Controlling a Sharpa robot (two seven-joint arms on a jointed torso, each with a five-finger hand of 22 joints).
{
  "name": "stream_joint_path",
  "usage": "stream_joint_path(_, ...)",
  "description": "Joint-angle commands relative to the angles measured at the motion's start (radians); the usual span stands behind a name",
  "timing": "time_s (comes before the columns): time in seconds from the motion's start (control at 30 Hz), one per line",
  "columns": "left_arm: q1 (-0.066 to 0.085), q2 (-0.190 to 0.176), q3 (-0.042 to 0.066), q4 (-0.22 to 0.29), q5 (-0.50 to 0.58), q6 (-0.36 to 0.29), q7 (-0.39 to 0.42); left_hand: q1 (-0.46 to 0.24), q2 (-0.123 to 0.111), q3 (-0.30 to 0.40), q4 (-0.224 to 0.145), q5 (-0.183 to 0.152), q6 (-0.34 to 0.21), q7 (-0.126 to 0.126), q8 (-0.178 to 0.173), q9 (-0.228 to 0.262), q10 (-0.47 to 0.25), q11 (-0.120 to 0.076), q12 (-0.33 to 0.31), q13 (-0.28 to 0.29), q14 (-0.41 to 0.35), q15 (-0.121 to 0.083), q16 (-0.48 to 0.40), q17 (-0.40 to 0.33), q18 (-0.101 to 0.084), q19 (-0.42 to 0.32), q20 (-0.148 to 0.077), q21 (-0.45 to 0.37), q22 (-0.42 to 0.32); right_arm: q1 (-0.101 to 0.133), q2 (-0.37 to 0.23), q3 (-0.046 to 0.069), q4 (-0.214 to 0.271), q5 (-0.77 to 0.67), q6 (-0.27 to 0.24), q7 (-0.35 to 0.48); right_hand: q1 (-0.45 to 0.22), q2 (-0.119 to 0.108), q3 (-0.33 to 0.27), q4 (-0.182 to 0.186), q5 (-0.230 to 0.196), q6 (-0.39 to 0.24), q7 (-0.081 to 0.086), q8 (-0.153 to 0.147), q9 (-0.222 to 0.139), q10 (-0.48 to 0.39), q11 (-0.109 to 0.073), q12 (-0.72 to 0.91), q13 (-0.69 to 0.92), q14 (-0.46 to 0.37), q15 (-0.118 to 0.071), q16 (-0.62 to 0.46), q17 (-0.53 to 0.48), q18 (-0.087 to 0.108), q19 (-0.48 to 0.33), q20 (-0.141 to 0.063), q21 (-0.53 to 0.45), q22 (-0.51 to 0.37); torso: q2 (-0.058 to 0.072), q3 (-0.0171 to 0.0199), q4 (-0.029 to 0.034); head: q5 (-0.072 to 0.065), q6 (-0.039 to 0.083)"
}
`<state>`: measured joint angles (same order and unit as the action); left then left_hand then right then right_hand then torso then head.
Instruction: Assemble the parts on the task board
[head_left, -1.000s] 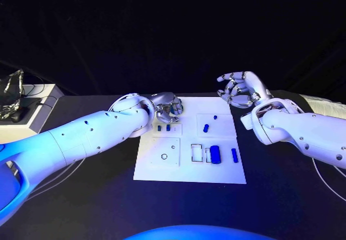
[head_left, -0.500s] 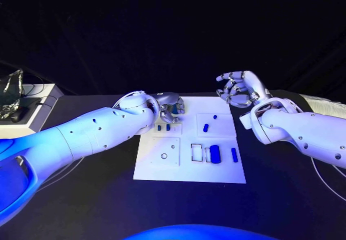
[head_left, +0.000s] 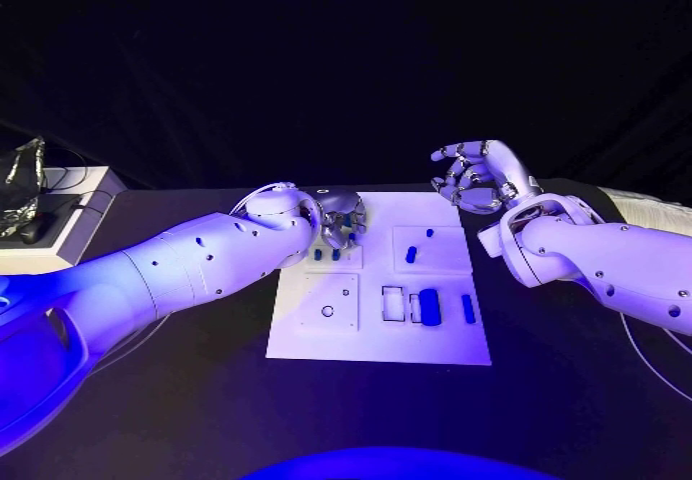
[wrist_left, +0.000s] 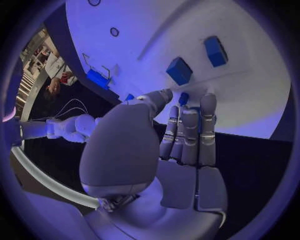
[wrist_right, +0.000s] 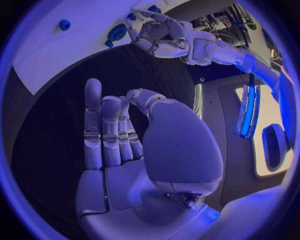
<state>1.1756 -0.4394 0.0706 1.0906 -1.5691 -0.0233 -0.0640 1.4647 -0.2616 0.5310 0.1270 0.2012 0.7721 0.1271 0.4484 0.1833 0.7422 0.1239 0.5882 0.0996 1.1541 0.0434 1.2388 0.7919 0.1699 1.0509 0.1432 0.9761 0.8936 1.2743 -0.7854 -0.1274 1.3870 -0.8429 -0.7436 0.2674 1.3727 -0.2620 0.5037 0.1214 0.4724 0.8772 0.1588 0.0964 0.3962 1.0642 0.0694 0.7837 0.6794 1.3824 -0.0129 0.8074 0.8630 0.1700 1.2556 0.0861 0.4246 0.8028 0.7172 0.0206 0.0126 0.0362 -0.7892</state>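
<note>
My silver left hand (head_left: 340, 216) hovers over the far left corner of the flat white task board (head_left: 378, 345), fingers (wrist_left: 189, 131) bent and partly open, holding nothing; two small blue block parts (wrist_left: 179, 70) lie just beyond my fingertips. My silver right hand (head_left: 476, 175) hangs empty, fingers loosely apart, past the board's far right corner.

– What finish am I seeing on the task board (head_left: 378, 345)?
– Matt white, smooth, maybe plastic. The parts (head_left: 430, 307) look glossy blue plastic; both hands, left hand (head_left: 340, 219) and right hand (head_left: 473, 177), shiny silver metal over a matt black table (head_left: 188, 400)
</note>
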Motion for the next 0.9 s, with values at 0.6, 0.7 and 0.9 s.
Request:
stream_joint_path(0.6,0.005,0.020,-0.002,-0.034,-0.025,0.026,-0.039,0.007,0.024,0.073,-0.028,0.000,0.057,0.001,-0.049,-0.002,0.101,-0.004,-0.018,-0.014,0.030,0.001,0.048,0.007,-0.010,0.042,-0.005,0.068,0.058,0.000,0.000,0.000,0.004,-0.003,0.006,0.010,-0.005,-0.002,0.004,-0.004,0.004,0.002,0.008,0.004,0.001,-0.007,0.002,0.007,-0.001,0.005,0.001,-0.004,0.001,0.011,0.006,-0.001,-0.005,0.000,-0.002,0.0006,0.0020,-0.003,-0.004)
stream_joint_path(0.7,0.005,0.020,-0.002,-0.036,-0.025,0.026,-0.042,0.009,0.029,0.080,-0.035,-0.001,0.063,0.005,-0.054,-0.002,0.115,-0.009,-0.013,-0.011,0.039,-0.002,0.058,0.016,-0.012,0.051,-0.007,0.081,0.071,0.000,-0.001,0.000,0.004,-0.003,0.006,0.010,-0.005,-0.002,0.004,-0.004,0.004,0.002,0.008,0.004,0.001,-0.007,0.002,0.007,-0.001,0.005,0.001,-0.004,0.001,0.011,0.006,-0.001,-0.005,0.000,-0.002,0.0008,0.0023,-0.003,-0.003)
stream_joint_path(0.9,0.006,0.021,-0.002,-0.038,-0.025,0.017,-0.037,0.005,0.035,0.084,-0.040,-0.003,0.077,0.010,-0.056,0.001,0.131,-0.014,-0.007,-0.007,0.051,-0.006,0.071,0.029,-0.015,0.061,-0.010,0.097,0.087,0.000,-0.001,0.000,0.004,-0.003,0.006,0.010,-0.005,-0.002,0.004,-0.004,0.004,0.002,0.008,0.004,0.001,-0.007,0.002,0.007,-0.001,0.005,0.001,-0.004,0.001,0.011,0.006,-0.001,-0.005,0.000,-0.002,0.0003,0.0023,-0.003,-0.003)
